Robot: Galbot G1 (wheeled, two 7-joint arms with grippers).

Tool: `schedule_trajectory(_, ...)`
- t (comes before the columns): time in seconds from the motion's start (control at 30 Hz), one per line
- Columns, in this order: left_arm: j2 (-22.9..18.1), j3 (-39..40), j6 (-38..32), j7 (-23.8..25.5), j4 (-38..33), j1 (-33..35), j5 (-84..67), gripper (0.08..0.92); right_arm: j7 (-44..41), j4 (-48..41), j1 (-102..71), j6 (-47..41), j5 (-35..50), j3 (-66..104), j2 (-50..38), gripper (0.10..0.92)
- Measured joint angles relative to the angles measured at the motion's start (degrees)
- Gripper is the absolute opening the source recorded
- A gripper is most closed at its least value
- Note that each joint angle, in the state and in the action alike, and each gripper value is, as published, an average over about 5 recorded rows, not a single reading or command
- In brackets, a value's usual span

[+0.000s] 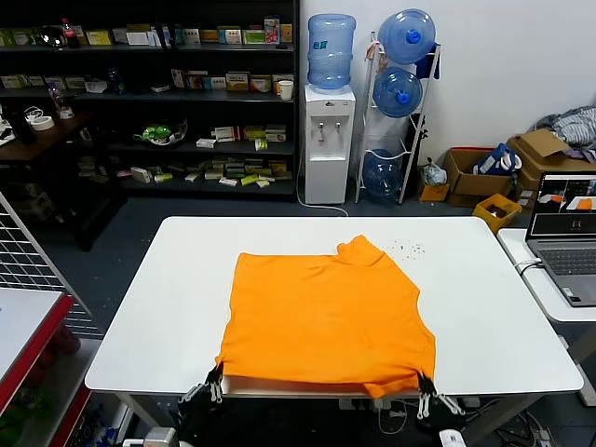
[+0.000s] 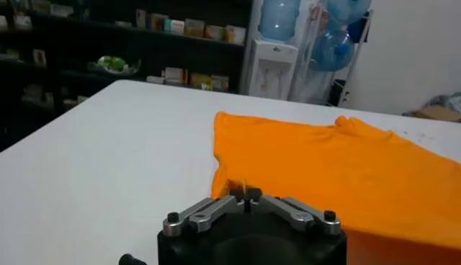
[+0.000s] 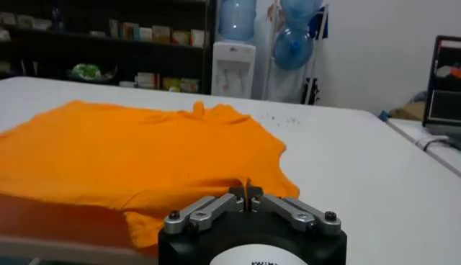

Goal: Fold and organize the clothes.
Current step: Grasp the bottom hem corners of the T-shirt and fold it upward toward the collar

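One orange T-shirt point(image 1: 326, 317); two grippers point(image 1: 216, 385) point(image 1: 426, 389) pinching near corners.

Left gripper point(image 1: 216, 384) and right gripper point(image 1: 426, 389) low, side by side, fingers closed

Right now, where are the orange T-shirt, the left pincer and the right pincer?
orange T-shirt point(image 1: 326, 317): head view, middle of the cloth.
left pincer point(image 2: 246, 193): left wrist view, tips shut on the shirt's corner.
right pincer point(image 3: 247, 193): right wrist view, tips shut on the shirt's corner.

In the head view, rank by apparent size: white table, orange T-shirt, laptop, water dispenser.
1. White table
2. Orange T-shirt
3. Water dispenser and laptop: unsure, since the dispenser stands farther off and the laptop is cut off.
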Motion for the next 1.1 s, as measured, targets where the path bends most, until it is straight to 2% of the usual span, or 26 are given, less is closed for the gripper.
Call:
schedule_trajectory(0.33, 1.8, 2.3, 0.5, -0.9, 5.1, -9.8, -2.3, 0.097, 1.1, -5.1, 12.4, -3.6, 6.1, -2.7, -5.6, 0.125)
schedule_trajectory(0.67, 1.9, 4.9, 1.5, -1.5, 10.7, -17.0, -3.1, 0.109, 1.1, -11.1, 21.7, -5.5, 9.0, -6.8, -6.9, 0.141)
schedule_trajectory(0.8, 1.9, 5.0, 1.9, -1.1, 12.2, -18.4, -3.3, 0.191, 0.5, -12.7, 23.4, -5.6, 9.3, -7.5, -6.9, 0.233)
schedule_trajectory(1.1, 1.4, 3.8, 1.8, 0.0, 12.1, -18.3, -2.7, 0.45, -2.1, -13.5, 22.3, -3.9, 8.4, -6.4, -7.8, 0.519)
